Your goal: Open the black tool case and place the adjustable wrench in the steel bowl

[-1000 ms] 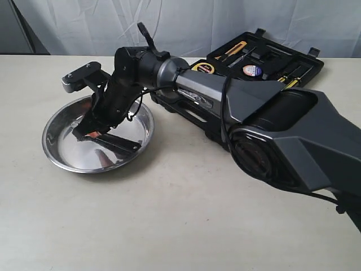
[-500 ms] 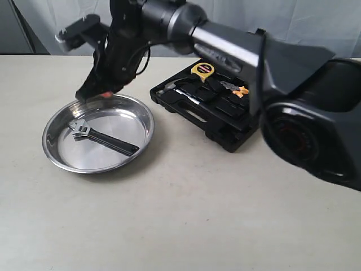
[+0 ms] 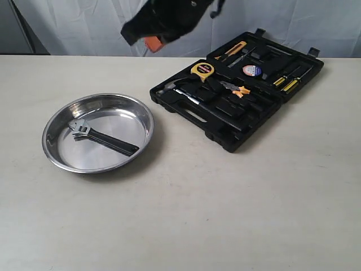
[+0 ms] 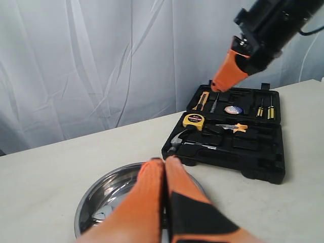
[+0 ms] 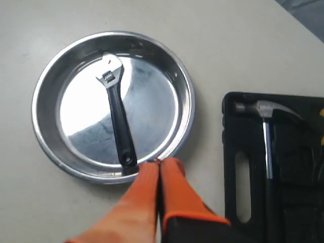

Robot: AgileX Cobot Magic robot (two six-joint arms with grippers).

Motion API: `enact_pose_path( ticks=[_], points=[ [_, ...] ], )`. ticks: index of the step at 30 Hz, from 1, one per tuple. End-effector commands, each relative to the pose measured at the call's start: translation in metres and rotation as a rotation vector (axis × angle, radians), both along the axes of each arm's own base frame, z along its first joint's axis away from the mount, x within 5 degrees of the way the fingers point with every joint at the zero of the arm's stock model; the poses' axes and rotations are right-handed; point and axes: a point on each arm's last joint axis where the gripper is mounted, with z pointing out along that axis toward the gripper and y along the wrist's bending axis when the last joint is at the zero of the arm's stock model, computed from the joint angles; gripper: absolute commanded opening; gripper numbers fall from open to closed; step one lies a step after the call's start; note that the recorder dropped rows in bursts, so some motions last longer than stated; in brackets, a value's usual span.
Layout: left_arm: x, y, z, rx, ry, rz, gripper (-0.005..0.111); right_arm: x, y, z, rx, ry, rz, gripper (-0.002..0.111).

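Note:
The adjustable wrench [image 3: 102,139], silver head and black handle, lies flat inside the steel bowl [image 3: 52,151] on the left of the table. In the right wrist view the wrench [image 5: 118,117] rests across the bowl [image 5: 152,98]. My right gripper [image 3: 153,43] hangs high above the table between the bowl and the open black tool case [image 3: 194,116]. Its orange fingers are shut and empty [image 5: 159,161]. My left gripper [image 4: 164,160] is also shut and empty, held back from the bowl [image 4: 104,190]. It does not show in the exterior view.
The open case [image 4: 253,169] holds a hammer [image 5: 267,110], a yellow tape measure [image 3: 202,69], orange-handled pliers [image 3: 240,89] and screwdrivers [image 3: 287,79]. A white curtain hangs behind the table.
My right gripper has let go of the wrench, which stays in the bowl. It has risen out of the bowl and moved up and right, towards the case.

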Motion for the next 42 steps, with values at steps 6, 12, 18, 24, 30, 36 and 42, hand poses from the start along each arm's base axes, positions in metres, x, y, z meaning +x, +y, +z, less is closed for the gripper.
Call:
enact_pose_path(
  ticks=[6, 12, 18, 24, 30, 36, 42],
  points=[
    [-0.001, 0.0, -0.001, -0.003, -0.001, -0.001, 0.0, -0.101, -0.082, -0.014, 0.278, -0.168, -0.253, 0.0],
    [-0.001, 0.0, -0.001, -0.003, -0.001, -0.001, 0.0, -0.164, -0.122, -0.038, 0.432, -0.064, -0.357, 0.0],
    [-0.001, 0.0, -0.001, -0.003, -0.001, -0.001, 0.0, -0.192, -0.139, -0.033, 0.396, -0.069, -0.291, 0.0],
    [-0.001, 0.0, -0.001, -0.003, -0.001, -0.001, 0.0, -0.194, -0.157, -0.008, 0.418, -0.37, -0.281, 0.0],
    [-0.001, 0.0, -0.001, -0.003, -0.003, 0.0, 0.0, -0.216, -0.22, 0.009, 0.438, -0.522, -0.584, 0.0],
    [-0.001, 0.0, -0.001, -0.003, -0.003, 0.0, 0.0, -0.258, -0.258, -0.01, 0.354, -0.637, -0.889, 0.0],
    [-0.001, 0.0, -0.001, -0.003, -0.003, 0.0, 0.0, -0.275, -0.26, -0.046, 0.292, -0.593, -0.941, 0.0]
  ],
)
